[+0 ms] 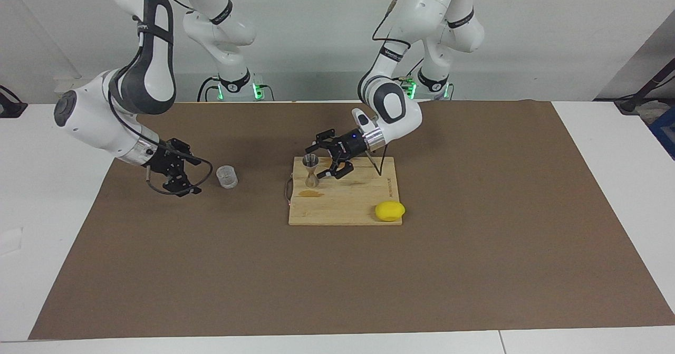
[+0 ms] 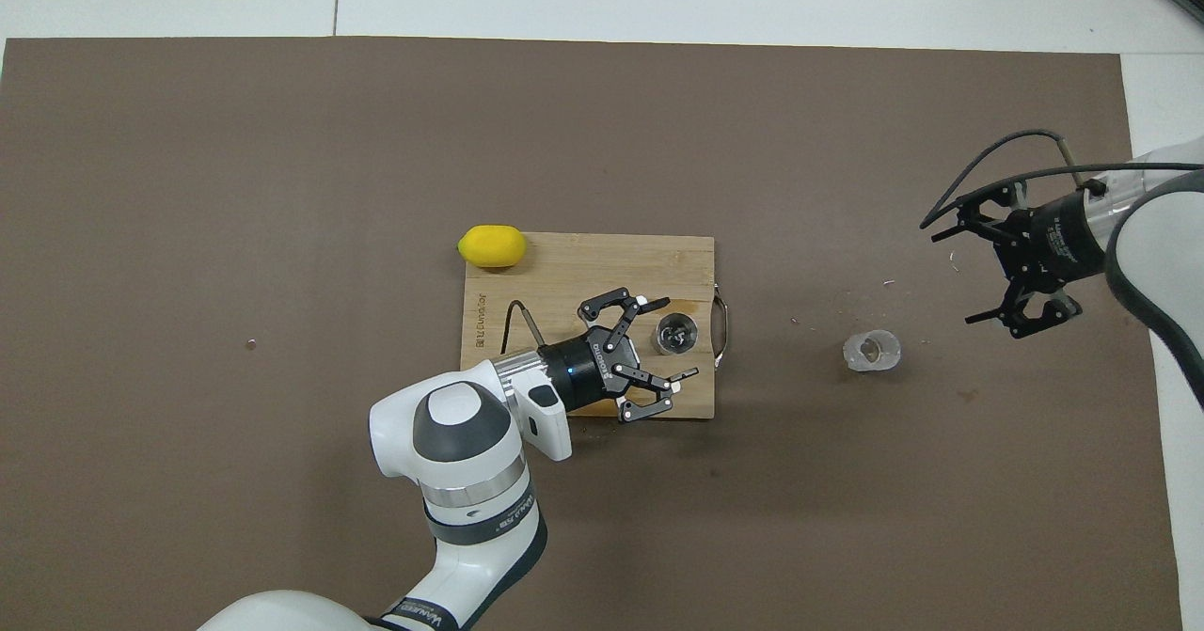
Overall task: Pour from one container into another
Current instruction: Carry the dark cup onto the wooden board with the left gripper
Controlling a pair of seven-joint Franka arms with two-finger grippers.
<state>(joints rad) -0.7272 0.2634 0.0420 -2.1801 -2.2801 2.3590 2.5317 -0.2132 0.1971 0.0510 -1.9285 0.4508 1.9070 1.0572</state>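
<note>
Lighting even and bright, from overhead. Soft, short shadows under both arms on the brown mat (image 1: 474, 248). Mild glare on the white table (image 1: 606, 343) edges. Focus sharp throughout; no motion blur or noticeable edge distortion.

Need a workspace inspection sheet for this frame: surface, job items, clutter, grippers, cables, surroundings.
Surface: brown mat on white table.
Job's things: clear cup upright on mat; jigger upright on cutting board.
Clutter: lemon at board's corner; brown stain by jigger.
Grippers: left gripper open beside jigger; right gripper open beside cup; neither holds anything.
Cables: loop at right gripper.
Surroundings: white wall.
</note>
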